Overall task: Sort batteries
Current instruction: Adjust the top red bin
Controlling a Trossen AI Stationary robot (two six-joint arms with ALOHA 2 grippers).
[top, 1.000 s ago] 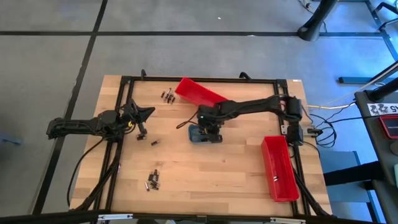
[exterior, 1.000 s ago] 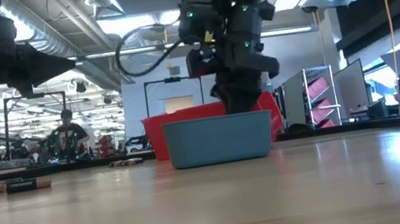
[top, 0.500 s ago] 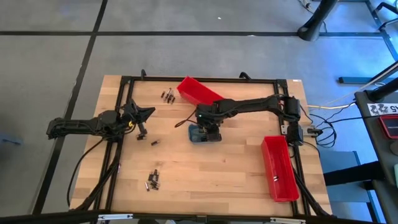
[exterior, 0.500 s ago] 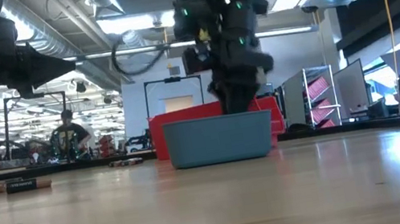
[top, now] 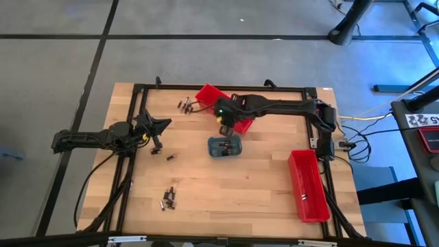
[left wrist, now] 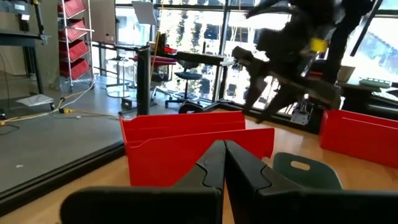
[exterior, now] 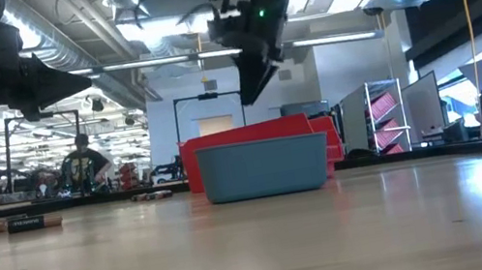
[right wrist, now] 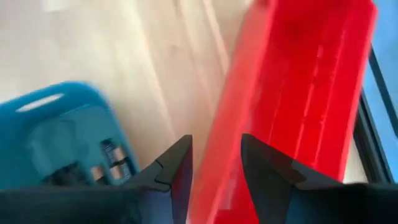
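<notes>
A small blue tray (top: 225, 146) lies mid-table with a few batteries (right wrist: 112, 155) in it. Loose batteries lie near the far edge (top: 185, 105), near the left arm (top: 170, 156) and toward the near edge (top: 169, 199). My right gripper (top: 223, 128) hangs open above the tray's far side (exterior: 264, 167), slanting down; between its fingers (right wrist: 216, 142) there is nothing. My left gripper (top: 164, 123) waits shut at the table's left, pointing level at the far red bin (left wrist: 180, 143).
One long red bin (top: 221, 104) lies slantwise at the far edge, just behind the tray. A second red bin (top: 307, 185) lies along the right side. A black frame (top: 219, 88) borders the wooden table. A person (exterior: 82, 162) shows far off in the room.
My right gripper has come up out of the blue tray and now hangs clear above its rim. It has gone a little toward the far edge and the far red bin, and its wrist has rolled. The tray has stayed in place.
</notes>
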